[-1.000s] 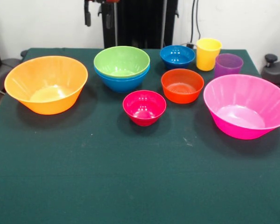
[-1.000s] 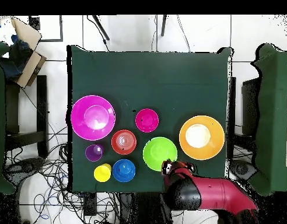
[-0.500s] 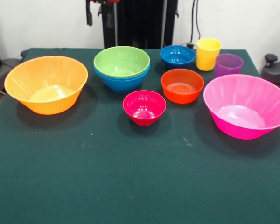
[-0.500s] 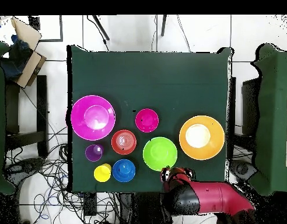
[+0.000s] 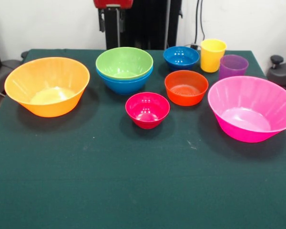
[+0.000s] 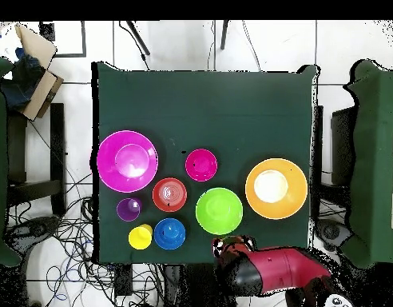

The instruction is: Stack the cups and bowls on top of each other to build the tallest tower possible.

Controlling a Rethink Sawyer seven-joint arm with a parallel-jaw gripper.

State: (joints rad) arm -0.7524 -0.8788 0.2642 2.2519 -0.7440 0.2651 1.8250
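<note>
Nothing is stacked except a green bowl [image 5: 124,62] [image 6: 219,210] nested in a light blue bowl [image 5: 125,85]. Around it stand a large orange bowl [image 5: 47,86] [image 6: 275,188], a large pink bowl [image 5: 251,107] [image 6: 128,161], a crimson bowl [image 5: 147,109] [image 6: 201,165], an orange-red bowl [image 5: 186,87] [image 6: 169,194] and a dark blue bowl [image 5: 181,57] [image 6: 169,233]. The yellow cup [image 5: 213,55] [image 6: 140,237] and purple cup [image 5: 233,66] [image 6: 129,209] stand upright side by side. My gripper [image 5: 109,21] [image 6: 229,246] hangs behind the green bowl, above the table's edge, holding nothing.
The dark green table [image 5: 133,181] carries all the pieces in its robot-side half. In the overhead view a cardboard box [image 6: 32,68] sits on the floor off one corner, cables [image 6: 72,232] trail beside the cups' side, and another green surface [image 6: 375,160] flanks the table.
The arm has drawn back towards its base. In the front view the gripper has shifted right, and its red body now shows at the top.
</note>
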